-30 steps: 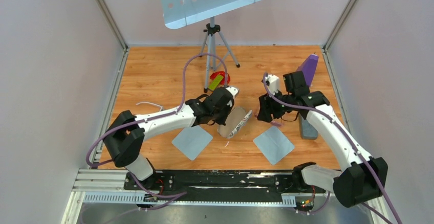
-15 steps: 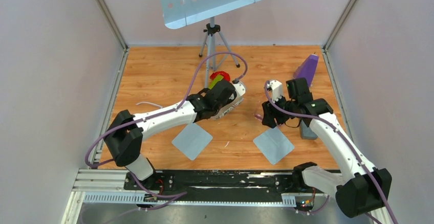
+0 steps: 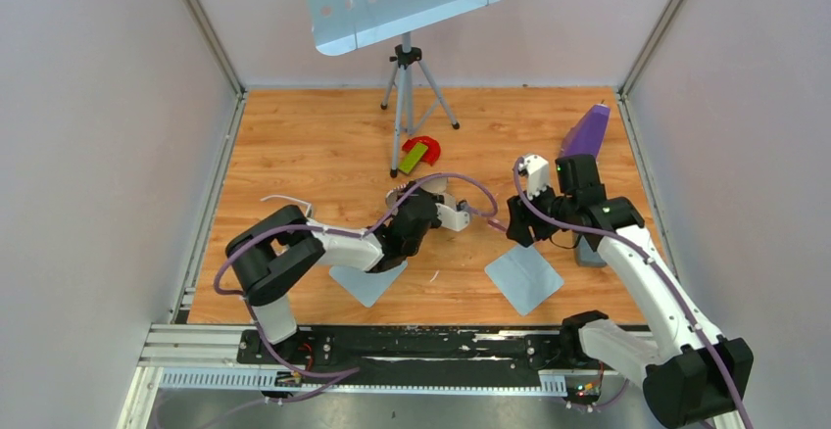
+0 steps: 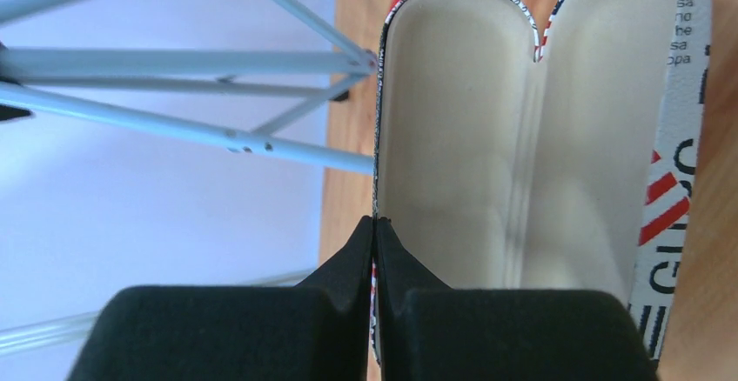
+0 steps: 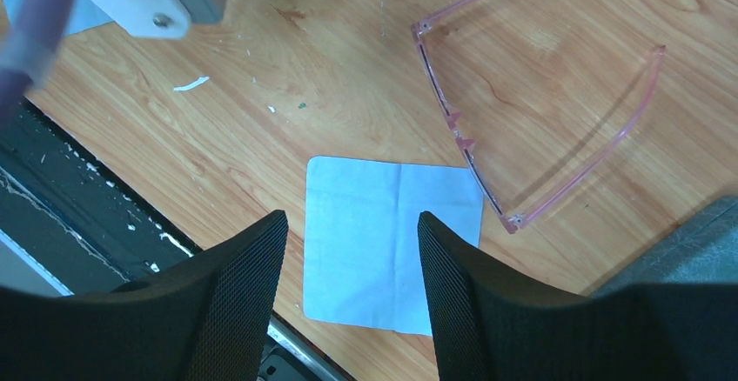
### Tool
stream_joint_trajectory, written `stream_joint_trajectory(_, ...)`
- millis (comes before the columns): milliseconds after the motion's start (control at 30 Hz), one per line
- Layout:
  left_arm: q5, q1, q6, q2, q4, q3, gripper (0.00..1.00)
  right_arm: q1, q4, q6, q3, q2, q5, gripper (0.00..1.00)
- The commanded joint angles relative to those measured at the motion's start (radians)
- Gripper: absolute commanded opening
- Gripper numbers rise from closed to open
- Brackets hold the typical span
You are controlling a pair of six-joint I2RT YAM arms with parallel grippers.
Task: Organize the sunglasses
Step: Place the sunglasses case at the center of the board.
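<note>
Two pairs of glasses (image 5: 459, 134), two cloths (image 3: 524, 278) (image 3: 364, 286), one open case (image 4: 452, 137), one tripod (image 3: 404, 81)

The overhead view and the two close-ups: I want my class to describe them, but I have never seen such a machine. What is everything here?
Two robot arms are bolted at the near edge of a wooden table. The overhead view comes from a fixed camera above and behind them; each close-up comes from a wrist camera. The left claw is shut on the rim of an open glasses case. The right claw is open, empty, pointing at a blue cloth; the pink sunglasses lie unfolded on the wood beside it.
</note>
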Motion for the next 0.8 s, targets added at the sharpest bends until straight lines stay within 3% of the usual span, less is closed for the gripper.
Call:
stream_joint_trajectory(0, -0.042, -0.040, 0.190, 0.089, 0.393, -0.020, 0.00, -0.024, -0.002, 0.008, -0.020, -0.014, 0.011, 0.62)
stream_joint_trajectory(267, -0.006, -0.080, 0.290, 0.204, 0.737, -0.132, 0.00, -0.047, 0.005, 0.018, -0.018, -0.002, -0.006, 0.62)
stream_joint_trajectory(433, 0.028, -0.093, 0.166, 0.137, 0.668, -0.211, 0.00, -0.053, 0.001, 0.016, -0.018, -0.002, -0.008, 0.62)
stream_joint_trajectory(633, -0.005, -0.125, 0.209, 0.176, 0.759, -0.222, 0.00, -0.059, 0.003, 0.020, -0.015, 0.015, -0.020, 0.62)
stream_joint_trajectory(767, -0.037, -0.141, 0.242, 0.219, 0.846, -0.213, 0.20, -0.065, 0.001, 0.020, -0.016, 0.009, -0.022, 0.62)
